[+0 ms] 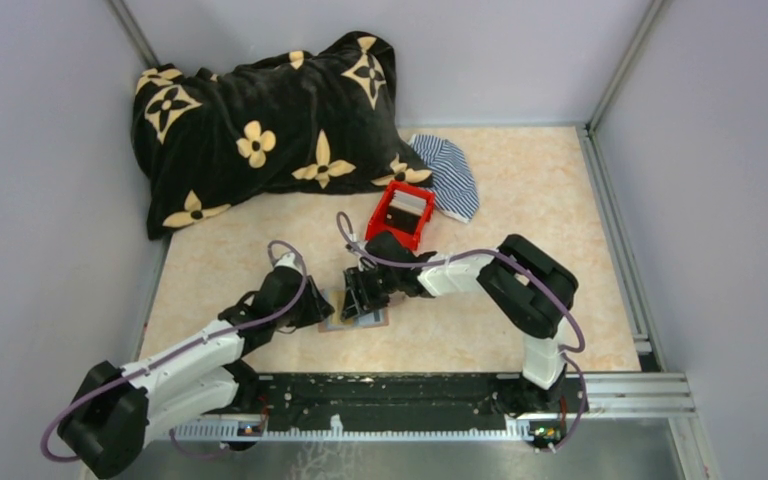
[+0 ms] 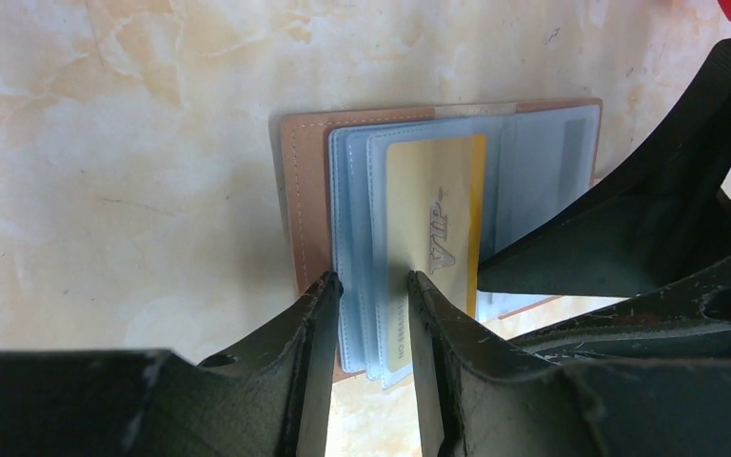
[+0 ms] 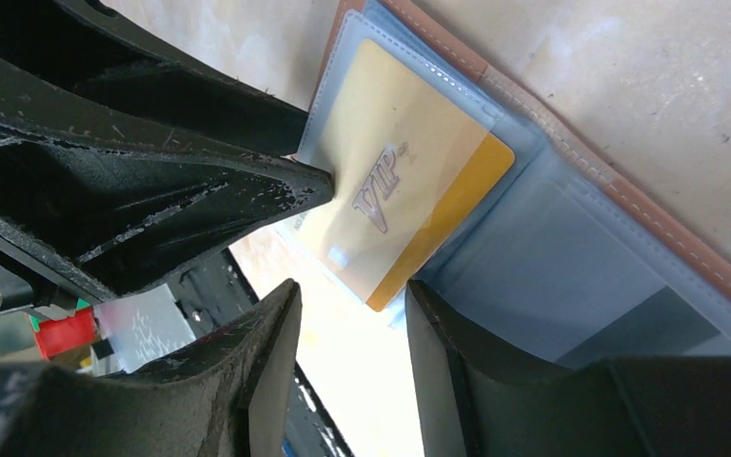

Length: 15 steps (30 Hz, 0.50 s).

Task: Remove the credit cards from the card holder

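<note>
The card holder (image 1: 358, 321) lies open on the table between both grippers, brown leather (image 2: 303, 190) with clear plastic sleeves. A gold credit card (image 2: 433, 209) marked VIP sits in the top sleeve, and its orange-edged corner (image 3: 390, 290) pokes out. My left gripper (image 2: 375, 281) stands narrowly open, straddling the sleeve edges, which lie flat beneath it. My right gripper (image 3: 352, 295) is open at the card's corner, one finger (image 3: 495, 362) over the blue sleeve. In the left wrist view, a right finger (image 2: 571, 257) meets the card's orange edge. Nothing is held.
A red open-top box (image 1: 400, 215) stands just behind the grippers. A black blanket with cream flowers (image 1: 260, 120) and a striped cloth (image 1: 450, 175) lie at the back. The metal rail (image 1: 390, 395) runs along the near edge.
</note>
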Each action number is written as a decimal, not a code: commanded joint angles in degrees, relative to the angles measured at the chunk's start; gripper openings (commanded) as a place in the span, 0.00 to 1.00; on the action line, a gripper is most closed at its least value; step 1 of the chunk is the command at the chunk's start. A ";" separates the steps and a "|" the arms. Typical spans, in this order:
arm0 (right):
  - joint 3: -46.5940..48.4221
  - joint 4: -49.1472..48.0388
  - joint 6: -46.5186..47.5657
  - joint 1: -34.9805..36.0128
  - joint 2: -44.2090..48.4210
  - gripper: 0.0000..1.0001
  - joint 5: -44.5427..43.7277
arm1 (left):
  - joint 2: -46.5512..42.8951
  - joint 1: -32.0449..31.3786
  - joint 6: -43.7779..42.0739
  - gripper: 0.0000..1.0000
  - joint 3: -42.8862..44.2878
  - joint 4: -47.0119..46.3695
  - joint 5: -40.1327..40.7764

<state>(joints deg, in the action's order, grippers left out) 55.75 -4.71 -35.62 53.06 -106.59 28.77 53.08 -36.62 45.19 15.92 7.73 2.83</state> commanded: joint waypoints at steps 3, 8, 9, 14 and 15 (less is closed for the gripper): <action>-1.20 -1.85 0.24 -0.19 -0.65 0.46 -0.23 | 2.82 -0.20 -0.18 0.39 -1.34 -1.87 -2.21; -2.82 -0.88 0.28 -1.27 3.46 0.46 -1.53 | 2.46 -0.20 -0.97 0.40 0.24 0.88 -1.15; -2.88 -0.32 0.38 -1.55 4.13 0.46 -1.73 | 1.94 -0.20 -1.31 0.40 0.62 1.31 -0.71; -3.00 -0.12 0.73 -1.84 5.57 0.46 -1.69 | -1.68 -0.20 -3.13 0.39 3.62 3.11 0.44; -2.96 -0.19 0.70 -1.86 5.07 0.46 -1.70 | -2.19 -0.25 -3.51 0.39 4.20 3.10 0.39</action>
<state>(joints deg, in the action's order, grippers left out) 52.82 -4.60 -36.01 51.57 -103.53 28.12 53.17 -36.62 43.99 16.82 8.45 2.81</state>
